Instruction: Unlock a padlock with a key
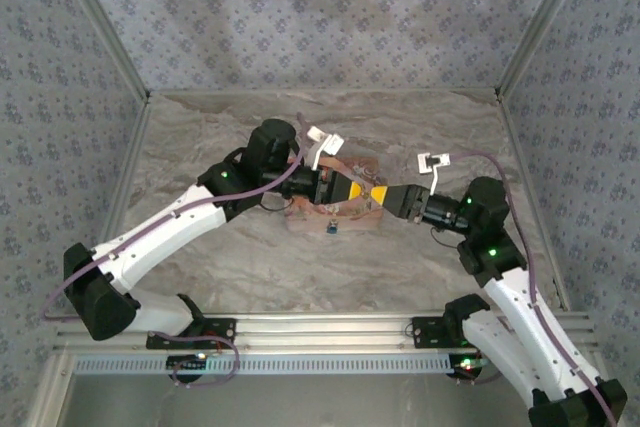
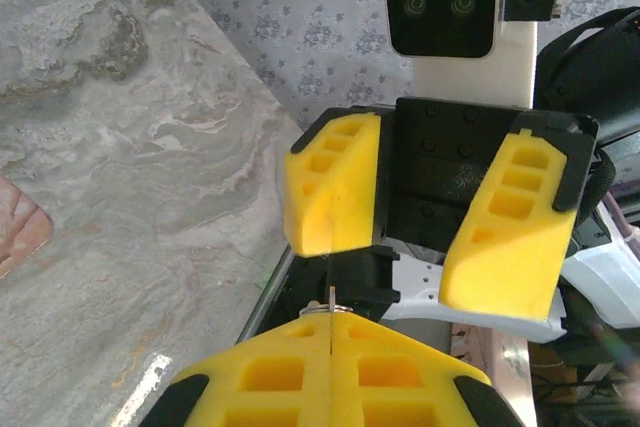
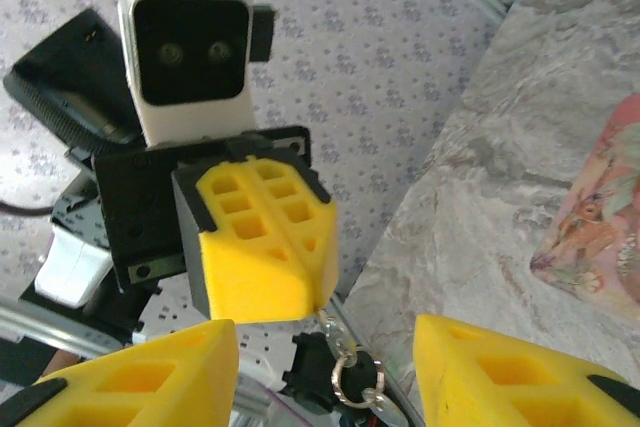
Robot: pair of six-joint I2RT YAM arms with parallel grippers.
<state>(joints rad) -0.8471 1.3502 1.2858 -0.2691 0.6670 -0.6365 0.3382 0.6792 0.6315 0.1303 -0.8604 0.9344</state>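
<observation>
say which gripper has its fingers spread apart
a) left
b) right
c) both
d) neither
b: the fingers of the right gripper stand well apart with nothing held between them, while the left gripper is pinched shut on a key, with the key ring hanging below its tip.
</observation>
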